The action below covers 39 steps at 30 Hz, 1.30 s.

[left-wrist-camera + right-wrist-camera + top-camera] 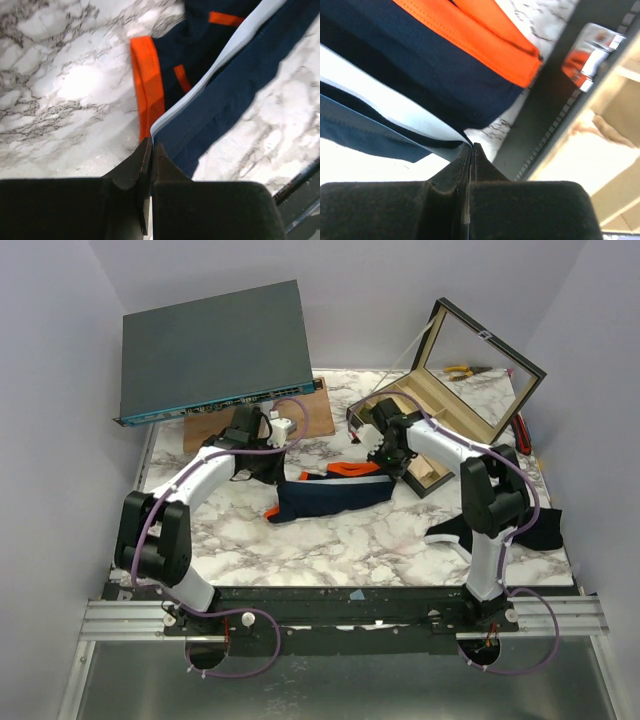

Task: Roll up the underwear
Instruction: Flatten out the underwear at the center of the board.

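Between my two tools lies the underwear [335,495], a navy strip stretched out on the marble desk [300,550], its long axis running from one tool across to the other. My left tool [151,146] has its tips pressed together, and the pale waistband [210,75] runs straight into the pinch, with the orange trim [147,75] just to its left. I read that as clamped on the garment's edge. My right tool [471,146] is likewise closed, and the white band and navy cloth draw down into its tips, so I judge it holds the opposite end.

Each tool thus sits at one end of the strip, and neither is nearer than the other. The cloth spreads ahead of and away from both sets of tips, and its bulk lies on the near side of the line between them in the overhead view.

A roll has to travel across that long axis or along it, and both held ends must move together. The open wooden case [440,410] stands close beside my right tool, on its outer side, so I judge there is little room to swing that way.
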{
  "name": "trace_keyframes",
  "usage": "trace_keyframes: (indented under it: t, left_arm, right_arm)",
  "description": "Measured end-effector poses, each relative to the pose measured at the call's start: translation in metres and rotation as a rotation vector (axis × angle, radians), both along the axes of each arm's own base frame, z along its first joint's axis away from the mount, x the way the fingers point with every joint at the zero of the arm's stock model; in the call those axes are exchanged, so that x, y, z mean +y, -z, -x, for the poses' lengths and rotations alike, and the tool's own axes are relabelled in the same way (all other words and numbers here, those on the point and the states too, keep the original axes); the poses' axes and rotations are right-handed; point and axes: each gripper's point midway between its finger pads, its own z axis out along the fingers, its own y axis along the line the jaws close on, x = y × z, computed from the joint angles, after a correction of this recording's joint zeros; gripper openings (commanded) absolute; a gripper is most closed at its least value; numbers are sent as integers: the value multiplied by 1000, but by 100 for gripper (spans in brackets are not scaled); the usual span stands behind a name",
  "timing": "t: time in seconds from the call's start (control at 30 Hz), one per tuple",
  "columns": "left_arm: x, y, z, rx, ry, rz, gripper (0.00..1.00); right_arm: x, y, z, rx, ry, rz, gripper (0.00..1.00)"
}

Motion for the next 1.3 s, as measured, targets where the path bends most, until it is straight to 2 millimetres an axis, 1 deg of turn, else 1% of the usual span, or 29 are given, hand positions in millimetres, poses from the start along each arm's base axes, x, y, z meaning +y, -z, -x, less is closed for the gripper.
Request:
trace_keyframes:
  t: [0.03, 0.07, 0.1, 0.13, 0.17, 0.2, 0.23, 0.33, 0.43, 0.6, 0.67, 0.77, 0.83, 0.9, 0.97, 1.03, 1.1, 1.17, 1.23, 1.27, 1.3]
  left_arm:
    - [0, -6, 1, -9, 7, 18, 0]
    - [0, -18, 2, -39, 26, 51, 0]
    - [0, -23, 3, -50, 33, 65, 0]
    - [-2, -35, 6, -79, 59, 95, 0]
    - [-2, -40, 8, -91, 71, 109, 0]
    - [-3, -50, 12, -121, 97, 130, 0]
    - [-4, -55, 15, -136, 117, 144, 0]
    - [-7, -70, 25, -178, 177, 181, 0]
    - [-6, -77, 31, -199, 207, 200, 0]
    - [-4, -90, 35, -244, 244, 205, 0]
    - [-1, -102, 30, -272, 248, 200, 0]
    - [7, -129, 16, -334, 236, 192, 0]
    - [15, -158, 3, -399, 222, 185, 0]
    - [24, -198, -15, -500, 201, 178, 0]
    - [30, -224, -23, -569, 190, 171, 0]
    - [34, -249, -27, -634, 185, 164, 0]
    - [34, -265, -27, -681, 193, 158, 0]
    - [35, -267, -21, -698, 202, 152, 0]
    - [34, -260, -12, -698, 217, 147, 0]
    - [32, -250, -5, -690, 230, 144, 0]
    - [31, -233, 5, -673, 244, 140, 0]
  right_arm:
    - [-1, -4, -2, -14, 4, -1, 0]
    - [-3, -9, -4, -28, 10, -3, 1]
    - [-4, -15, -6, -44, 15, -8, 1]
    - [-5, -24, -9, -68, 23, -15, 1]
    - [-6, -26, -9, -74, 27, -17, 1]
    - [-6, -31, -12, -90, 31, -21, 1]
    - [-6, -37, -14, -106, 36, -26, 1]
    - [-5, -54, -21, -152, 49, -46, 1]
    - [-2, -70, -26, -190, 61, -71, 1]
    - [5, -91, -33, -238, 76, -116, 1]
    - [8, -101, -38, -263, 77, -133, 1]
    - [15, -125, -53, -325, 80, -171, 0]
    - [22, -151, -66, -388, 80, -206, 1]
    - [29, -178, -79, -458, 75, -253, 1]
    - [38, -208, -92, -536, 64, -312, 1]
    - [43, -228, -96, -584, 52, -354, 1]
    - [47, -242, -95, -618, 33, -390, 1]
    - [49, -250, -90, -641, 10, -419, 1]
    - [47, -247, -77, -639, -12, -438, 1]
    - [46, -240, -67, -630, -25, -447, 1]
    - [44, -230, -57, -616, -37, -454, 1]
